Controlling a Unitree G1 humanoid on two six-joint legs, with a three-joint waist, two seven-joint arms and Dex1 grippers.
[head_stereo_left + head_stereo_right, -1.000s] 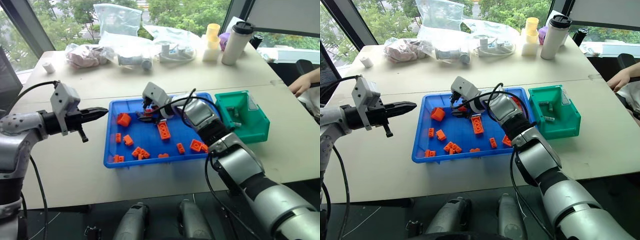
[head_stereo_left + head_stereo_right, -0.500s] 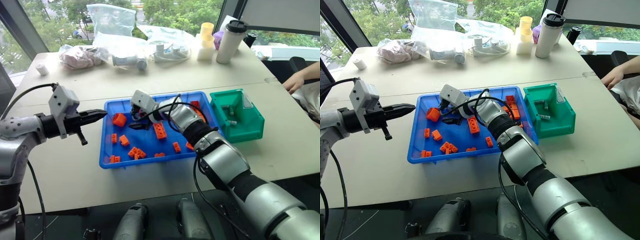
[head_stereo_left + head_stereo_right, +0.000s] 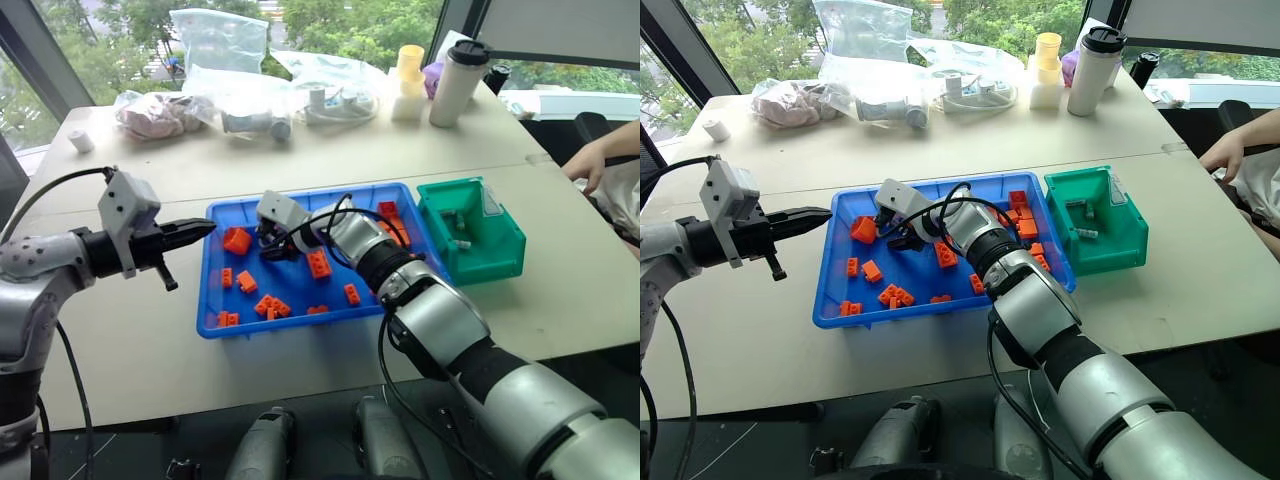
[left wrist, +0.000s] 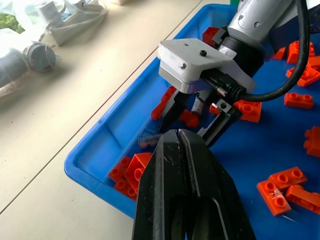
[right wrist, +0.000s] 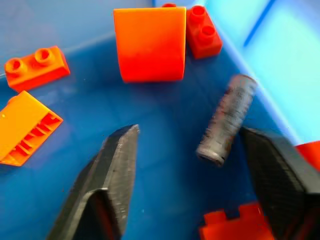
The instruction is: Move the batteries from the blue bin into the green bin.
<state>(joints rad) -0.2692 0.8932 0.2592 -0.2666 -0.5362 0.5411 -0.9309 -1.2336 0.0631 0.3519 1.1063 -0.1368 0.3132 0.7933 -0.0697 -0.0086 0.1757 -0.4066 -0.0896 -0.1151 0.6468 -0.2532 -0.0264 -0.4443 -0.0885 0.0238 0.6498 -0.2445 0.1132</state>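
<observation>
Two joined pale tabletops form the surface (image 3: 330, 170), and at its far edge clear plastic bags (image 3: 250, 85), a stack of yellow cups (image 3: 408, 70) and a white tumbler with a dark lid (image 3: 456, 82) are seen. A person's hand (image 3: 590, 160) rests at the right edge. Nearer the middle lies the blue bin (image 3: 218, 325), and just beside its right end stands the green bin (image 3: 495, 262), in which a couple of small silver-grey pieces, probably batteries already moved, are made out only faintly. Orange bricks (image 3: 318, 263) are scattered over the blue bin's floor.

The left gripper (image 3: 205, 229) is held level outside the blue bin's left rim, clear of the contents, with its fingers pressed together. The right gripper (image 5: 192, 165) is lowered into the far left part of the blue bin, its fingers (image 5: 117, 170) spread on either side of a battery (image 5: 226, 120). That battery lies flat on the blue floor close to the bin's wall, beside an orange curved block (image 5: 150, 42) and nearer to one finger than the other; contact with either finger is not shown, so it is not pinched.
</observation>
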